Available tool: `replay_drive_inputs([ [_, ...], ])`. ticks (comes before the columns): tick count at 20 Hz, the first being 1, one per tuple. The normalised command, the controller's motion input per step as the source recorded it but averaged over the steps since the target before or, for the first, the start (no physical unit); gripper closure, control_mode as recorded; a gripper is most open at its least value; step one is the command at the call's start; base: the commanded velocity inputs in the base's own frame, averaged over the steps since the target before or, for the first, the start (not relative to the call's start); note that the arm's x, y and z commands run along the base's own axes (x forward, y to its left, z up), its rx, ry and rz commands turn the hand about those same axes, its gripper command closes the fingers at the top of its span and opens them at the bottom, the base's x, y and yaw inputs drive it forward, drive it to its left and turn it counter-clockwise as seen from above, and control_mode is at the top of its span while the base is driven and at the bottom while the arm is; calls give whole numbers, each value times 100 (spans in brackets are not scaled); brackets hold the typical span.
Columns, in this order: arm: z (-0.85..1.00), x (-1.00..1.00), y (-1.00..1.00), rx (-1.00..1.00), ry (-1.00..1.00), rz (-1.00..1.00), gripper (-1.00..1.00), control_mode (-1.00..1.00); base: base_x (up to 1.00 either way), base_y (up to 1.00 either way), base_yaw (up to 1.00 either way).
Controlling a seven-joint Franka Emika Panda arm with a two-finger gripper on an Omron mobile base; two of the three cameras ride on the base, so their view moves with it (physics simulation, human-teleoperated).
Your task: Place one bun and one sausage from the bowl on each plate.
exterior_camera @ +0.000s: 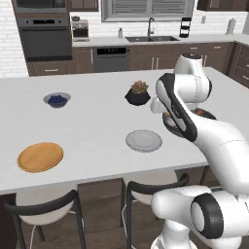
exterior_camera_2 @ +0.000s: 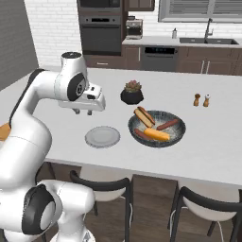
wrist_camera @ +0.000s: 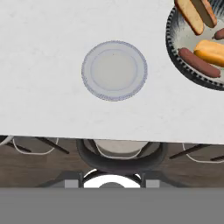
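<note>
Nearest, three dark-framed stools (exterior_camera_2: 101,185) stand tucked under the white bench (exterior_camera: 97,121). On the bench's near part lie the orange-tan plate (exterior_camera: 40,156) far to the left and the light grey plate (exterior_camera_2: 102,136), both bare. The claw (exterior_camera_2: 83,112) hangs above the bench roughly over the grey plate, holding nothing; whether its jaws are parted I cannot tell. Right of that plate sits the dark bowl (exterior_camera_2: 176,134) holding two buns (exterior_camera_2: 156,134) and sausages (exterior_camera_2: 168,125). Beyond are a potted plant (exterior_camera_2: 133,92), a berry bowl (exterior_camera: 57,100) and two shakers (exterior_camera_2: 202,100). No readable writing appears.
</note>
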Motion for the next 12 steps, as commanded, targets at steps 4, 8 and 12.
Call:
replay_drive_inputs([
  [4,-4,33,-40,0,-2,1,-100,-100,0,0,0],
  [8,-19,100,-87,-2,-5,9,-100,-100,0,0,0],
  [12,15,95,-44,-5,3,14,-100,-100,0,0,0],
])
